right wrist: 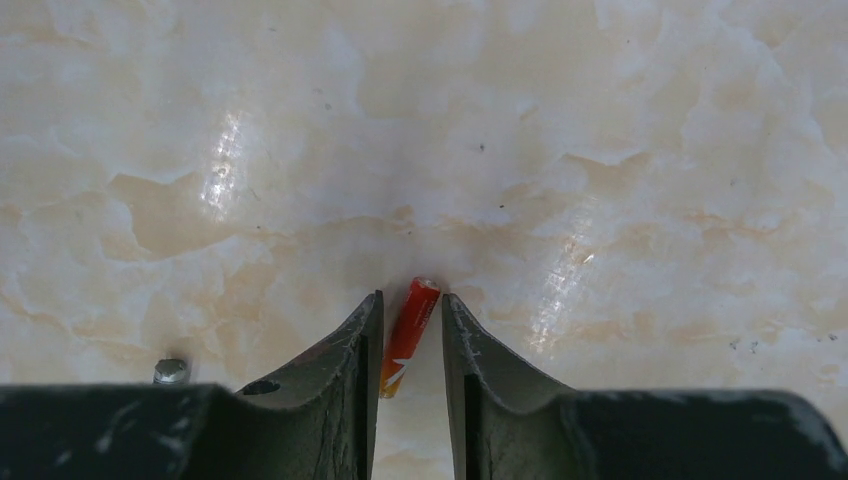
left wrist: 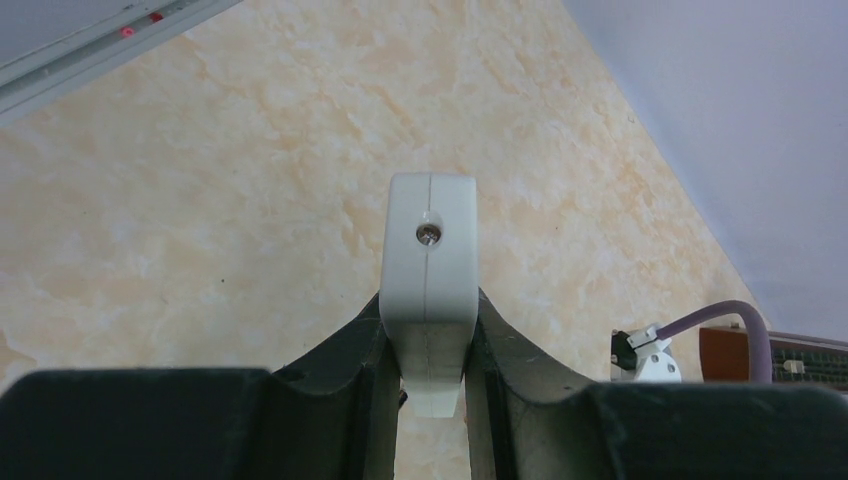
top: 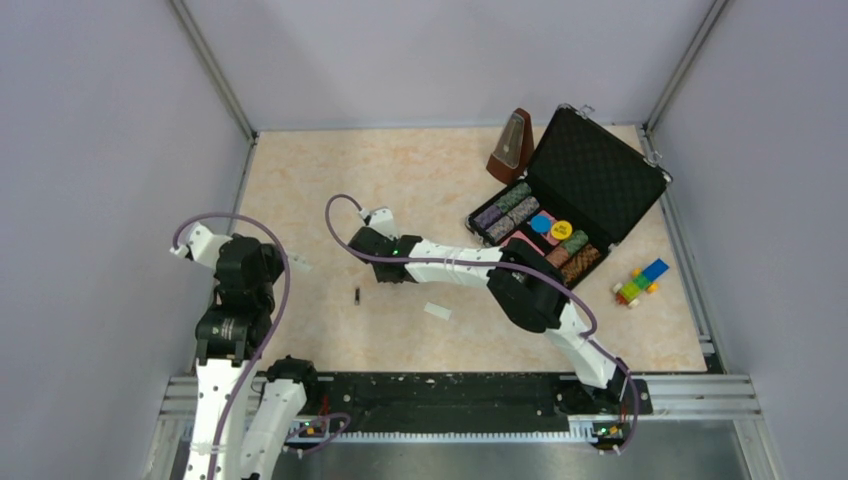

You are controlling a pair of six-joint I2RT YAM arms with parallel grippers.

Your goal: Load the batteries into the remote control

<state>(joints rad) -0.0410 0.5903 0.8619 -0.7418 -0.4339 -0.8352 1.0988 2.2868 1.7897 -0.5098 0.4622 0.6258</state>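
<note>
Two arms work over the desk. The left arm is bent up at the left edge. Its jaws are clamped on the one remote control, a white bar seen end-on in the left wrist view. That end has a centre seam and a single small screw, and it is held clear above the desk.

The right arm reaches across to the middle of the desk. Its jaws stand narrowly parted, one finger on each side of the red battery. The battery lies on the desk, slanted across the gap; it seems to brush one finger at its near end and is not gripped.

There are two batteries. The second, the black battery, lies alone on the desk just nearer the arm bases than the right arm's wrist. One small white flat cover piece lies to its right, apart from it.

At the far right stand one brown metronome and one open black case holding rows of poker chips. One cluster of coloured toy blocks lies near the case.
</note>
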